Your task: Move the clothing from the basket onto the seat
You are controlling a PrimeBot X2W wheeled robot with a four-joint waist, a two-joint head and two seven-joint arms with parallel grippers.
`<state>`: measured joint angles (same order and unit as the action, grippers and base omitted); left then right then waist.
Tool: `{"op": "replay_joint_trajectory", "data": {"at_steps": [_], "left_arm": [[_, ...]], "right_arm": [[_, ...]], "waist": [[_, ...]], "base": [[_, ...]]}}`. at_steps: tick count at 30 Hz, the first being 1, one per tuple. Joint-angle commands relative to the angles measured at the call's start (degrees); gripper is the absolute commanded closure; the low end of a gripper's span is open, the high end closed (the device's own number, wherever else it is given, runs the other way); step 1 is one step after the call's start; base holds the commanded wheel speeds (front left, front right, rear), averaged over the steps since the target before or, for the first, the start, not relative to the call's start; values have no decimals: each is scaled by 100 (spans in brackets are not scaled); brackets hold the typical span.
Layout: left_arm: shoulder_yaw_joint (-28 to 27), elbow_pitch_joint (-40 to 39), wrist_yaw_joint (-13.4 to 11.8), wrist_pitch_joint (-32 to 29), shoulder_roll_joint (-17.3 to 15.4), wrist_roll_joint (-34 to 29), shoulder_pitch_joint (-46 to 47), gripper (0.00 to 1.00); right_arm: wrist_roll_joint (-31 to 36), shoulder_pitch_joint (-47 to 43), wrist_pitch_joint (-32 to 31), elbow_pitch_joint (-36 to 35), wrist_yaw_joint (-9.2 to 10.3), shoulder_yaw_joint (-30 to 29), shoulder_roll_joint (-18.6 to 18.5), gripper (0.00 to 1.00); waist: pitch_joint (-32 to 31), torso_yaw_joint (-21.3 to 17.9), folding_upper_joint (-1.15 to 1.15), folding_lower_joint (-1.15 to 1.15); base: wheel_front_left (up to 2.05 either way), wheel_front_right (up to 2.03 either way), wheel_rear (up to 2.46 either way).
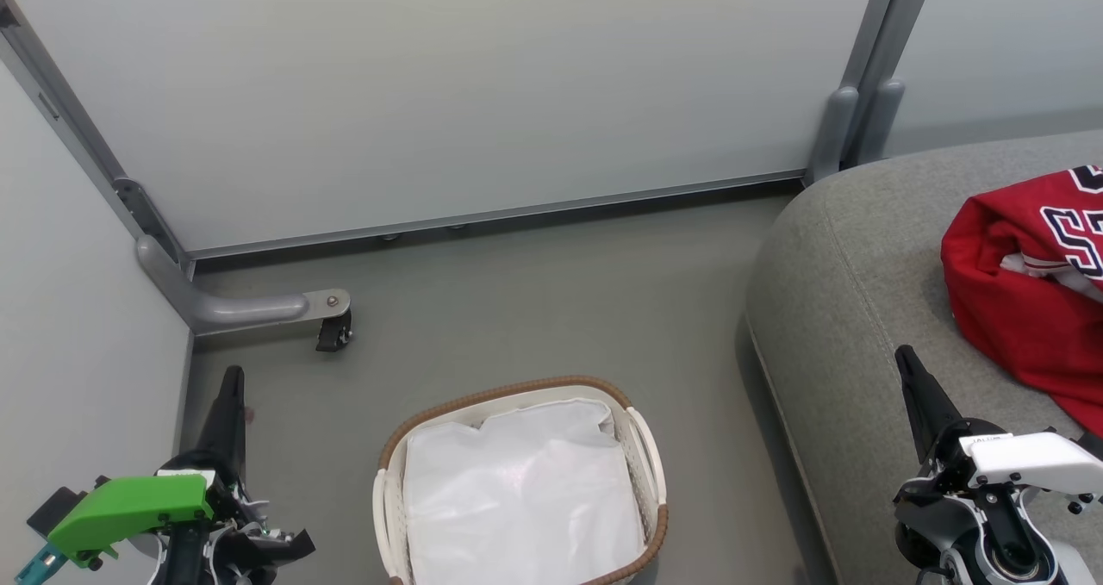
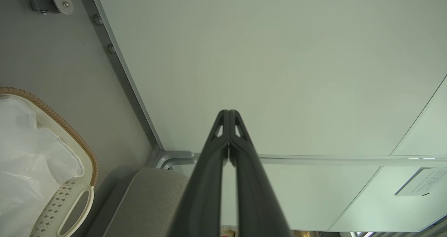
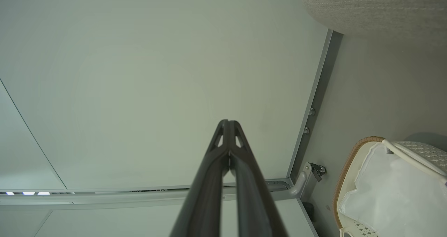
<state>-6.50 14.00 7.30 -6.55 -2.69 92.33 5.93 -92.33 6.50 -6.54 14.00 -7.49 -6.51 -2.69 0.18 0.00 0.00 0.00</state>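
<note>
The red clothing [image 1: 1021,301] with white trim and dark lettering lies bunched on the grey seat [image 1: 844,292] at the right. On the floor in front stands the cream basket [image 1: 648,464], and inside it I see just the white liner [image 1: 517,490]. My left gripper [image 1: 231,382] hangs left of the basket, shut and holding nothing. Over the seat's front edge, below the clothing, my right gripper [image 1: 906,361] is shut on nothing too. The left wrist view has the shut fingers [image 2: 228,113], the basket rim [image 2: 52,115] and the seat [image 2: 150,195]. The right wrist view has shut fingers [image 3: 228,122], the basket [image 3: 349,160] and the seat [image 3: 377,6].
Pale partition panels [image 1: 474,94] close off the back and left. A grey metal foot with a black caster [image 1: 334,331] juts onto the grey floor [image 1: 534,309] behind the basket. A grey post [image 1: 840,128] stands at the seat's back corner.
</note>
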Motion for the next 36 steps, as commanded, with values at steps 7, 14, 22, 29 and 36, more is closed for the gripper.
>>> {"op": "replay_joint_trajectory", "data": {"at_steps": [7,14,22,29,36], "left_arm": [[-14,-8,35,-19,-35,17,57,100],[-13,-8,35,-19,-35,17,57,100],[-13,-8,35,-18,-36,17,57,100],[-13,-9,35,-18,-36,17,56,100],[-13,-9,35,-18,-36,17,56,100]], "right_arm": [[-18,-63,-19,-13,0,-12,-36,100],[-18,-63,-19,-13,0,-12,-36,100],[-18,-63,-19,-13,0,-12,-36,100],[-18,-62,-19,-13,1,-12,-36,100],[-18,-62,-18,-13,0,-12,-36,100]], "waist": [[0,0,0,0],[0,0,0,0],[0,0,0,0],[0,0,0,0],[0,0,0,0]], "base": [[0,0,0],[0,0,0],[0,0,0],[0,0,0],[0,0,0]]}}
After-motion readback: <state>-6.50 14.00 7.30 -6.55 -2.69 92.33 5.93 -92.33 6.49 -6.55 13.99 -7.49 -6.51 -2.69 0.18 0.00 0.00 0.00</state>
